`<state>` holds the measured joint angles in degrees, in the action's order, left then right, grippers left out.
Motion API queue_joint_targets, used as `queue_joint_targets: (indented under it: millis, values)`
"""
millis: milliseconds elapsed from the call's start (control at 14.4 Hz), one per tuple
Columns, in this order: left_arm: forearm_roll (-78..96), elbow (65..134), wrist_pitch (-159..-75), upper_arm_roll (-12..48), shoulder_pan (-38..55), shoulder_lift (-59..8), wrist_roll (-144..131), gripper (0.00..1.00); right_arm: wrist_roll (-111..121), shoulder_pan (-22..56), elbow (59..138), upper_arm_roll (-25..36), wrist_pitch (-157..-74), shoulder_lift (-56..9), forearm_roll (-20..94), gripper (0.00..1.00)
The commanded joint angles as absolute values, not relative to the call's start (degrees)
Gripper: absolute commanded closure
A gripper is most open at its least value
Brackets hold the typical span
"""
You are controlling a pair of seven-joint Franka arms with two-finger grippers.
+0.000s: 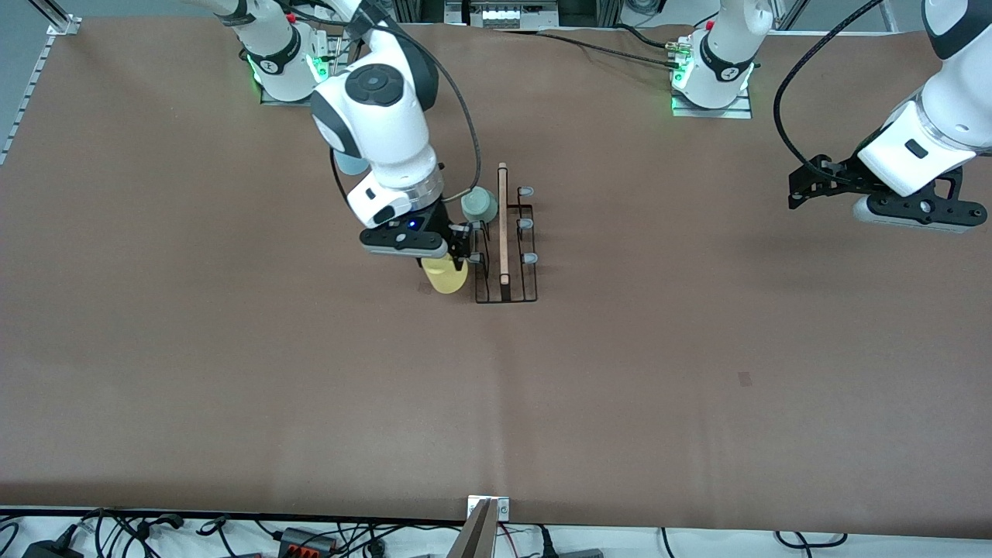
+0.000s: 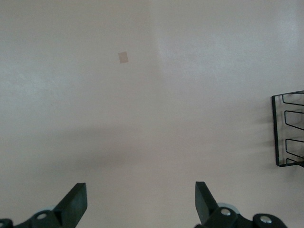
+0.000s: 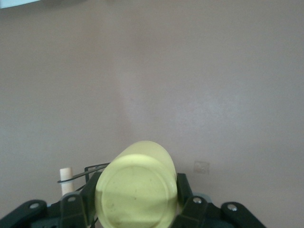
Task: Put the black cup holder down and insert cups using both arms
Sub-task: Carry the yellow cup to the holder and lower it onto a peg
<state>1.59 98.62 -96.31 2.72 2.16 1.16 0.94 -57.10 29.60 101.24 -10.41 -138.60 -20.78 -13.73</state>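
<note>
The black cup holder (image 1: 508, 288) stands mid-table with its wooden rod (image 1: 503, 225) along the top. A pale green cup (image 1: 479, 205) sits on a peg on the side toward the right arm. My right gripper (image 1: 455, 262) is shut on the yellow cup (image 1: 445, 277), held on its side in the air just short of that same side of the rack; its base shows at the bottom middle of the right wrist view (image 3: 135, 190). The light blue cup (image 1: 350, 164) peeks out from under the right arm. My left gripper (image 1: 802, 186) is open and empty, waiting over bare table at the left arm's end.
Three grey-tipped pegs (image 1: 525, 224) on the rack's side toward the left arm are bare. A small mark (image 1: 745, 379) lies on the brown table cover. Cables and a metal bracket (image 1: 487, 519) line the table edge nearest the front camera.
</note>
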Motion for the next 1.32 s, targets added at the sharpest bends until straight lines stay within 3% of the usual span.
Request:
queue_joint_targets:
  millis: [0,764,834,903,973,1042,1251]
  values:
    - [0.4,97.5,-95.1,2.8,2.4,1.1,0.3,0.0,-61.5,29.4,100.1,-12.0,-137.9,-21.5,-15.4,1.0]
    - [0.8,97.4,-95.2,2.8,2.4,0.8,0.5,0.0,-62.4,31.2,100.1,-13.4,-138.6,-24.9,-19.6,0.94]
    - [0.8,97.4,-95.2,2.8,2.4,0.8,0.5,0.0,-62.4,31.3,100.1,-13.4,-138.7,-25.5,-19.9,0.87]
    - [0.8,97.4,-95.2,2.8,2.4,0.8,0.5,0.0,-62.4,31.3,100.1,-13.4,-138.8,-25.7,-19.6,0.67]
    - [0.8,97.4,-95.2,2.8,2.4,0.8,0.5,0.0,-62.5,31.2,100.1,-13.4,-138.7,-25.9,-19.4,0.04]
    - [0.8,97.4,-95.2,2.8,2.4,0.8,0.5,0.0,-62.9,31.1,100.1,-13.4,-138.7,-25.8,-19.5,0.0]
    - [0.8,97.4,-95.2,2.8,2.4,0.8,0.5,0.0,-61.8,29.5,99.6,-13.4,-137.4,-22.5,-18.8,0.0]
